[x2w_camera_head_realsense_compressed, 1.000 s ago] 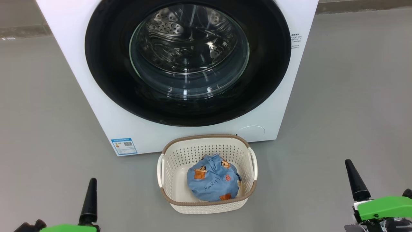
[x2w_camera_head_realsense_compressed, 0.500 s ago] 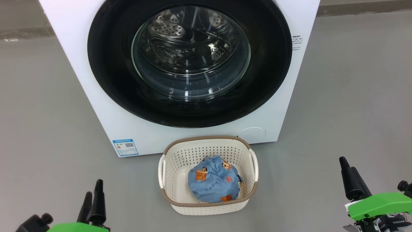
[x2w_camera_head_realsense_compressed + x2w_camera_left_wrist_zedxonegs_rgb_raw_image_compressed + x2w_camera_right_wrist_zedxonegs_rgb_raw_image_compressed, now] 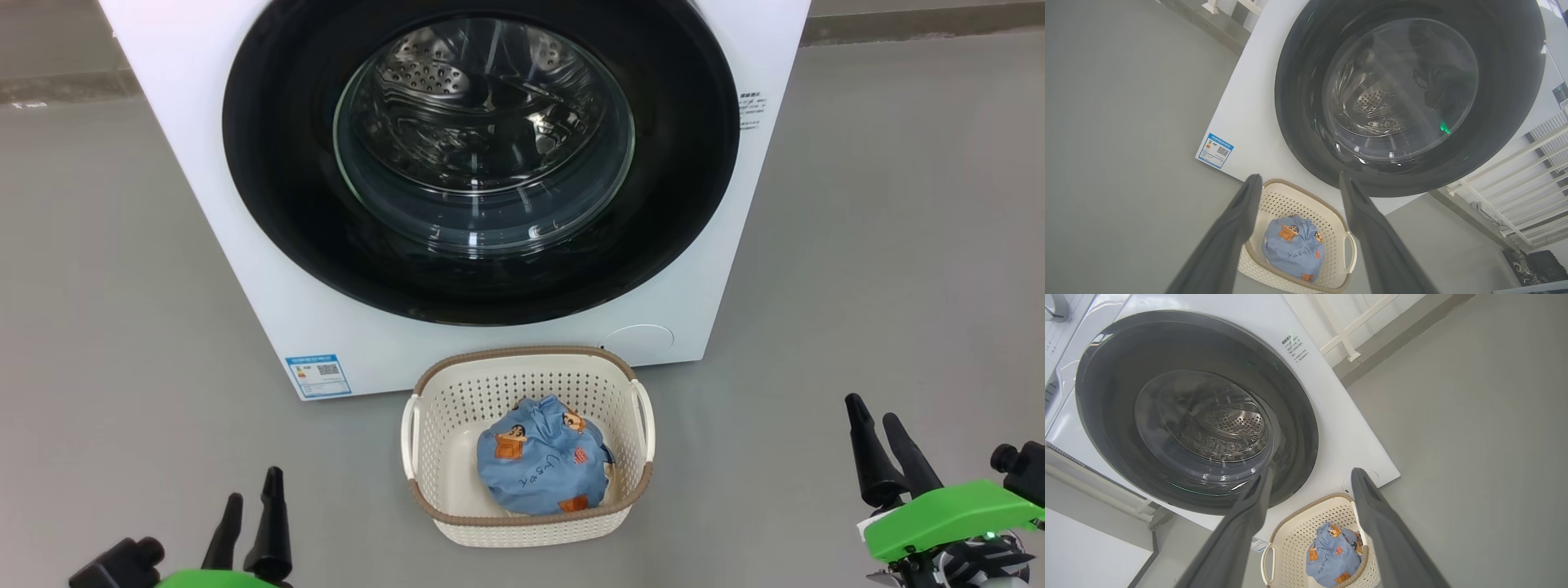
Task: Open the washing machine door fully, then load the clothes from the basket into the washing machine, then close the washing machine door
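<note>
Facing outward: washing machine door, closed | basket handles sideways | left pincer apart | right pincer apart

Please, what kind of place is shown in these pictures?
Probably a laundry area, perhaps a test room set up as one: a white front-loading washing machine stands on a plain grey floor, with a small basket of clothes before it.

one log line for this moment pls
door shut | clothes in basket | left end effector open, empty | right end effector open, empty
</note>
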Robot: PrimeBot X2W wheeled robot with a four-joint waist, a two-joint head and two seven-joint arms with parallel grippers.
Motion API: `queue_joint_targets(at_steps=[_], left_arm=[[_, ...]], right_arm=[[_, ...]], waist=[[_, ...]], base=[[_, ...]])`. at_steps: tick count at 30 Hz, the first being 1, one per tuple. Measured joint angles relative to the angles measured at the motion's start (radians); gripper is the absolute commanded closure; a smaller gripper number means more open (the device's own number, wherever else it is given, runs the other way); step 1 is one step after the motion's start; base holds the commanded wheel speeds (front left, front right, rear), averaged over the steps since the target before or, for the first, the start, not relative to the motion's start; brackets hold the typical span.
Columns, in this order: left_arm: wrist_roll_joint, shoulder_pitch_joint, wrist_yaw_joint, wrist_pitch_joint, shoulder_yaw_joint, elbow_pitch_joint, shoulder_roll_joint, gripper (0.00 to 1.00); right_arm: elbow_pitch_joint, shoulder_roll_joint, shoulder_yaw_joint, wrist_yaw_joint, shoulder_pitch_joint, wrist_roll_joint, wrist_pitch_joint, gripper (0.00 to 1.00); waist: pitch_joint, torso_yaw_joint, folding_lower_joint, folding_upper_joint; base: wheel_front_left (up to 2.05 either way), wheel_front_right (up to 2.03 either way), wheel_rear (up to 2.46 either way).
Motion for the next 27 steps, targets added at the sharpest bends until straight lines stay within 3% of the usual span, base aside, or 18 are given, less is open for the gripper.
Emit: queue_joint_targets(at_steps=[27], left_arm=[[0.281, -0.014, 0.071, -0.079, -0.06, 0.064, 0.026, 0.0]], right_arm=[[-0.012, -0.018, 0.021, 0.0, 0.003, -0.33, -0.013, 0.0]], waist=[[-0.011, -0.002, 0.0, 0.0]], base=[[0.0, 0.0, 0.0]])
